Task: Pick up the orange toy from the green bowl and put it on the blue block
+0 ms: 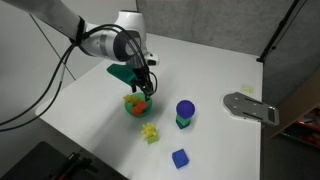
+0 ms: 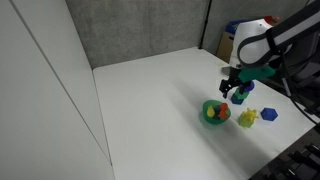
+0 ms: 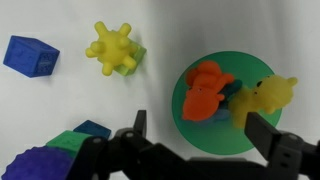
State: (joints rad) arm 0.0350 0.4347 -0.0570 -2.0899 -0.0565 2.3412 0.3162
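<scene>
The orange toy (image 3: 206, 90) lies in the green bowl (image 3: 210, 135) next to a yellow toy (image 3: 262, 98). In both exterior views the bowl (image 1: 134, 105) (image 2: 213, 113) sits on the white table, right under my gripper (image 1: 143, 91) (image 2: 235, 95). My gripper (image 3: 198, 133) is open and empty, its fingers hanging above the bowl, one on each side. The blue block (image 3: 30, 56) lies apart on the table and also shows in both exterior views (image 1: 179, 158) (image 2: 269, 113).
A yellow spiky toy (image 3: 113, 49) (image 1: 151, 132) lies between bowl and block. A blue round-topped object on a green base (image 1: 185, 113) (image 3: 50, 158) stands close by. A grey metal plate (image 1: 251, 106) lies at the table's right edge.
</scene>
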